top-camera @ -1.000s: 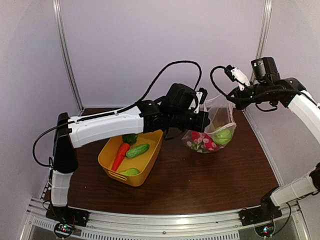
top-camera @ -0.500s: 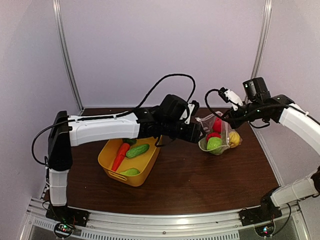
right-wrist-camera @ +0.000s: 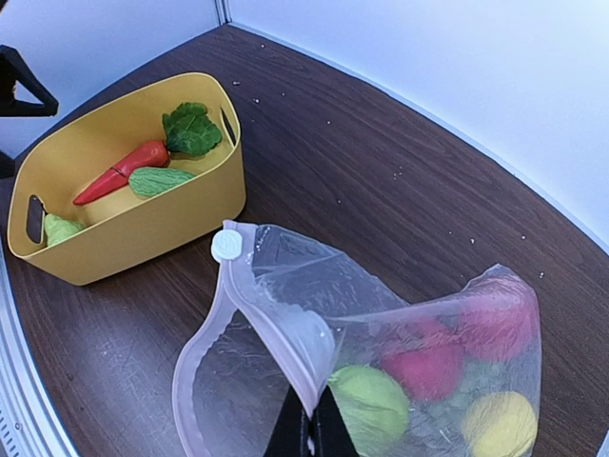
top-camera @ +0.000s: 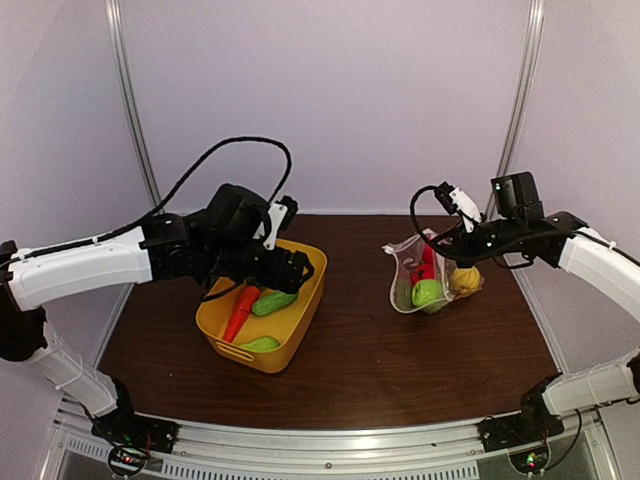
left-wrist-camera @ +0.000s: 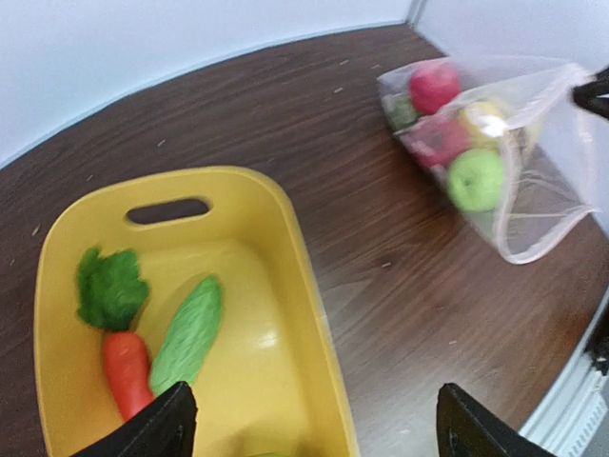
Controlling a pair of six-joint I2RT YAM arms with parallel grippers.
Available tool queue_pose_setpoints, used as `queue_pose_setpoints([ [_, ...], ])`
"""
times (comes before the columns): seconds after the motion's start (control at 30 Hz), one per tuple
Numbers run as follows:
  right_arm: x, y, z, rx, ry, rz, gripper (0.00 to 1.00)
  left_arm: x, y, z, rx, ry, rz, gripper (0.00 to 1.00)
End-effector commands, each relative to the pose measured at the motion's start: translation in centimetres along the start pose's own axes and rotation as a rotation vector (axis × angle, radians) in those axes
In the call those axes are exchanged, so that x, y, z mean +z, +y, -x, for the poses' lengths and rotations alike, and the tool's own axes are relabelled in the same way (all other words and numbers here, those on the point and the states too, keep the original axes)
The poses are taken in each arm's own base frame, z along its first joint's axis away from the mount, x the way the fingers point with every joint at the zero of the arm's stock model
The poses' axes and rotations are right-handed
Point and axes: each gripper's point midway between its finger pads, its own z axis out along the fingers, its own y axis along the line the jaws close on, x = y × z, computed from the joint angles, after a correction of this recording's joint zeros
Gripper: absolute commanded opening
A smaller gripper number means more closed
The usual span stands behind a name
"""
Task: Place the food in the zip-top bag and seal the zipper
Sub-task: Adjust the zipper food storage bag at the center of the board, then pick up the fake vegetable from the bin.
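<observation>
Broadly, the dark brown tabletop (top-camera: 400,350) carries the yellow plastic tub (top-camera: 300,322) on its left and the clear, white-dotted zip-top bag (right-wrist-camera: 381,314) well apart on its right. The right arm's fingers (right-wrist-camera: 304,433) are pinched closed on the bag's mouth edge, holding it up and gaping. Red apples (left-wrist-camera: 433,86), a green fruit (left-wrist-camera: 474,179) and a yellow lemon (right-wrist-camera: 500,424) lie inside.

The left arm's fingers (left-wrist-camera: 157,428) hang spread wide and empty over the tub. In it lie the orange carrot with leafy top (left-wrist-camera: 124,371), the ridged green cucumber (left-wrist-camera: 186,333) and another green piece (right-wrist-camera: 57,228). The best move is probably to descend to the left and close across the cucumber's narrow width, clear of the tub wall. The pale zipper strip (right-wrist-camera: 195,347) is unsealed.
</observation>
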Motion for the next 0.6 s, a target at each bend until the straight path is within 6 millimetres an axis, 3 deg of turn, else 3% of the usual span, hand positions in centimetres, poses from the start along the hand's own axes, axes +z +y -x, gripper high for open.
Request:
queue_pose_setpoints([
  [0.0,-0.6,-0.1,1.8,-0.016,-0.105,0.011,0.00,0.4,7.2,-5.9,-0.046,0.180,0.153,0.88],
  [0.1,-0.7,-0.1,1.6,0.002,-0.124,0.012,0.00,0.7,8.6,-7.5,-0.020,0.240,0.169,0.88],
  [0.23,-0.1,0.2,0.9,0.010,-0.113,0.039,0.00,2.1,9.1,-8.1,0.028,0.291,0.132,0.85],
  [0.57,-0.6,0.7,0.4,0.005,-0.116,0.049,0.00,8.9,10.2,-7.6,0.218,0.396,0.019,0.74],
])
